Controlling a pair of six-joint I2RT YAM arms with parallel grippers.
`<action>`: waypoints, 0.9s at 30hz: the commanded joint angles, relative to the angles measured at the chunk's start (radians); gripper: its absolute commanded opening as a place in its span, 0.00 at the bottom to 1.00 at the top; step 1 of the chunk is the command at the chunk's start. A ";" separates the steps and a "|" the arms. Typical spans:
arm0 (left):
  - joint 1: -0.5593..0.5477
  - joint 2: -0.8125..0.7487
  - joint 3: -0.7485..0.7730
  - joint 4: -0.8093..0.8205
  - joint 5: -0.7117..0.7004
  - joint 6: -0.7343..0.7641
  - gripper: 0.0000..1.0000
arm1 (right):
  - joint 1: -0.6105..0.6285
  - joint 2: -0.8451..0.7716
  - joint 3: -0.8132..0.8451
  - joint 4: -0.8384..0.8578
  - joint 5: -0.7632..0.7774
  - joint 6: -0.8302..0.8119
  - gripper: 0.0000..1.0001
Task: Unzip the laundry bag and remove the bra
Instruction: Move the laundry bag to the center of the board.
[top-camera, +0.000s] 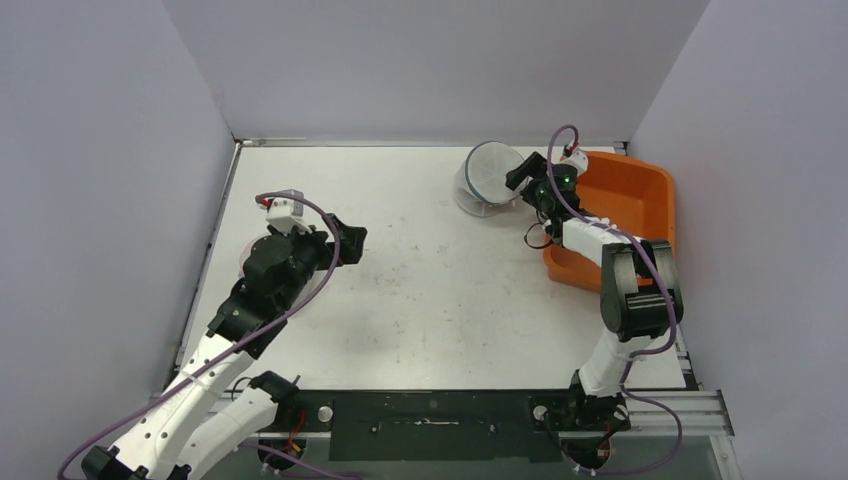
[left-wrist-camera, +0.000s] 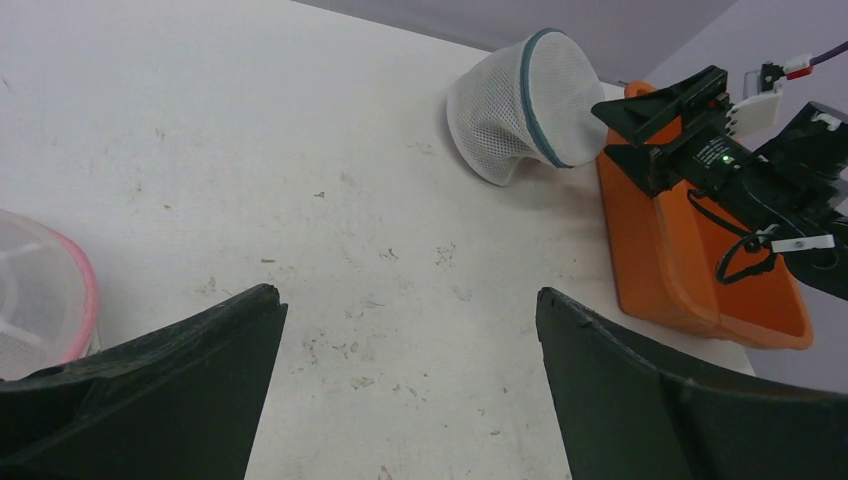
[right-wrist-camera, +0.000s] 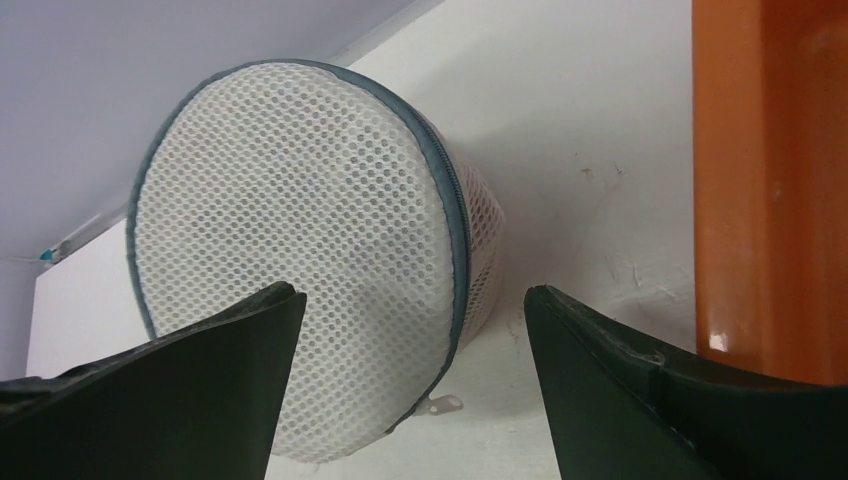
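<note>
The white mesh laundry bag (top-camera: 487, 178) with a blue-grey zip rim lies on its side at the far right of the table. It also shows in the left wrist view (left-wrist-camera: 522, 105). In the right wrist view the bag (right-wrist-camera: 300, 240) fills the middle, zipped shut, with its white zip pull (right-wrist-camera: 445, 404) low by the table. My right gripper (right-wrist-camera: 412, 310) is open just in front of the bag, its jaws to either side of the rim. My left gripper (left-wrist-camera: 410, 305) is open and empty over bare table at mid left. The bra is hidden.
An orange bin (top-camera: 625, 205) stands at the far right, right beside the bag and under my right arm. A pink-rimmed clear container (left-wrist-camera: 45, 290) sits at the left under my left wrist. Grey walls close in the table on three sides.
</note>
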 joint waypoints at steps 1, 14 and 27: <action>0.007 -0.014 -0.002 0.081 0.020 0.017 0.96 | -0.002 0.043 0.061 0.088 -0.051 -0.041 0.82; 0.007 -0.017 -0.003 0.075 0.030 0.001 0.96 | 0.014 0.044 0.074 0.118 -0.087 0.023 0.18; 0.000 -0.064 -0.016 0.010 0.020 -0.195 0.97 | 0.177 -0.434 -0.210 0.027 0.043 0.205 0.05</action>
